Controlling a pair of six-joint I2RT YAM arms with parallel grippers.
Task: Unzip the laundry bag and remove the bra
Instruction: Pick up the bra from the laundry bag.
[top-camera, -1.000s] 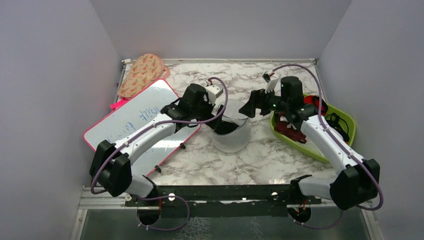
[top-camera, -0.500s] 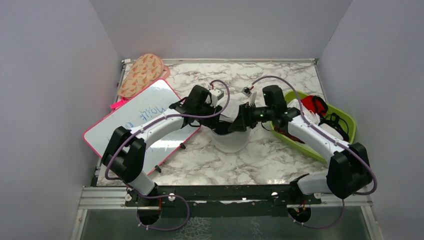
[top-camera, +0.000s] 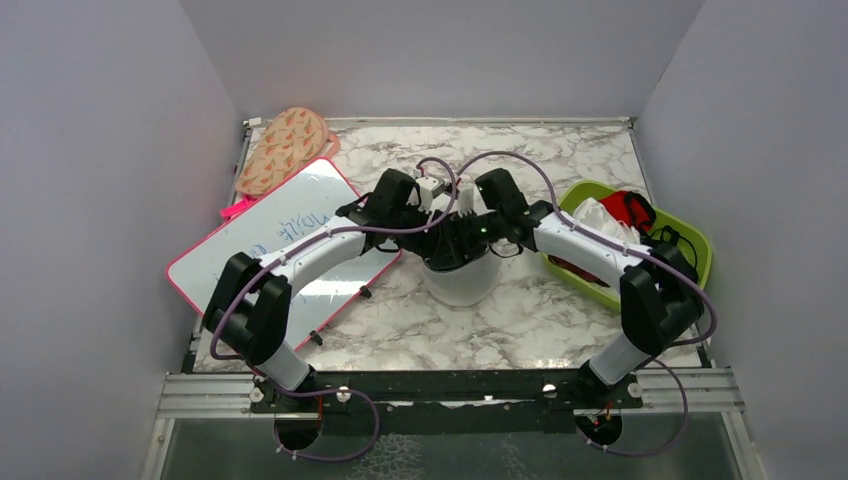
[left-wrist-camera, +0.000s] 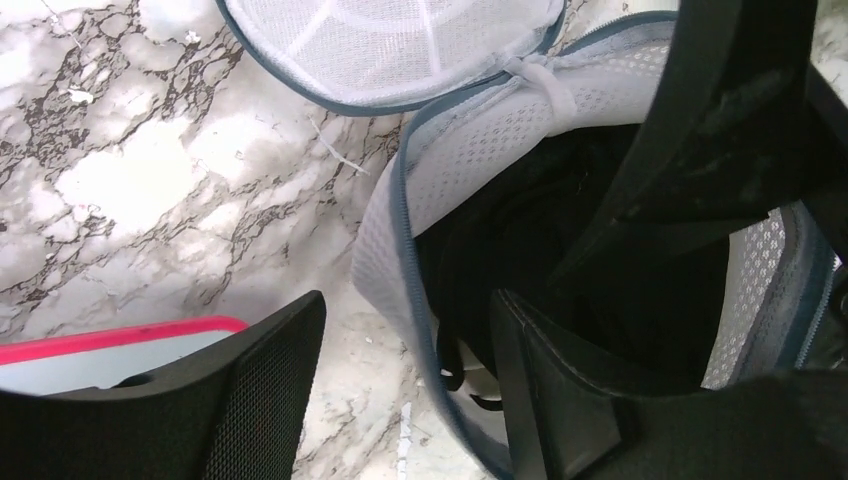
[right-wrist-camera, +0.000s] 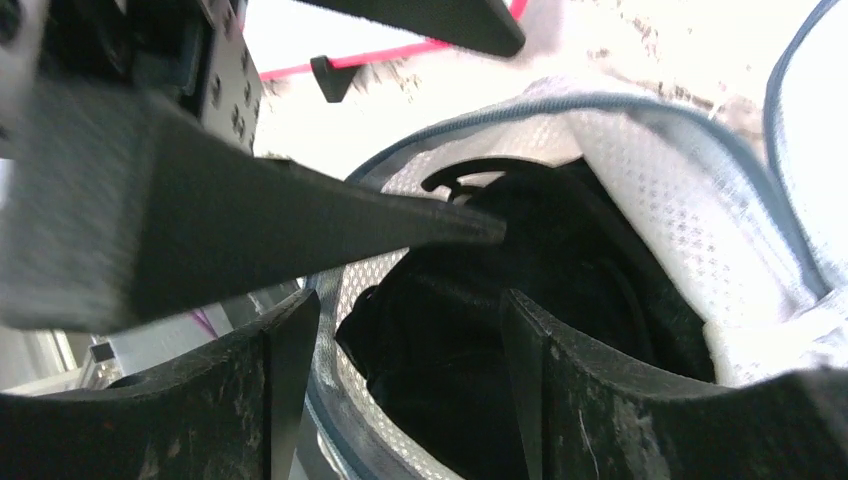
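The white mesh laundry bag (top-camera: 465, 285) stands mid-table, unzipped, its lid flap (left-wrist-camera: 390, 40) thrown back. The black bra (left-wrist-camera: 560, 230) lies bunched inside it (right-wrist-camera: 520, 330). Both grippers meet over the bag's mouth. My left gripper (left-wrist-camera: 405, 400) is open and straddles the zippered rim (left-wrist-camera: 400, 300), one finger outside over the marble, the other inside; a gap shows beside the outer finger. My right gripper (right-wrist-camera: 400, 390) is open too, astride the opposite wall (right-wrist-camera: 345, 300), its inner finger (right-wrist-camera: 600, 400) down against the bra. Each wrist view shows the other gripper's finger crossing the opening.
A pink-framed whiteboard (top-camera: 290, 230) lies left of the bag, under the left arm. A patterned mitt (top-camera: 285, 148) sits at the back left. The lime-green tray (top-camera: 700, 250) at the right holds a red cloth (top-camera: 630, 207) and a white cloth (top-camera: 595, 215).
The right arm swung in to join the left at the bag's mouth. Their jaws narrowed from wide open and dipped over the rim.
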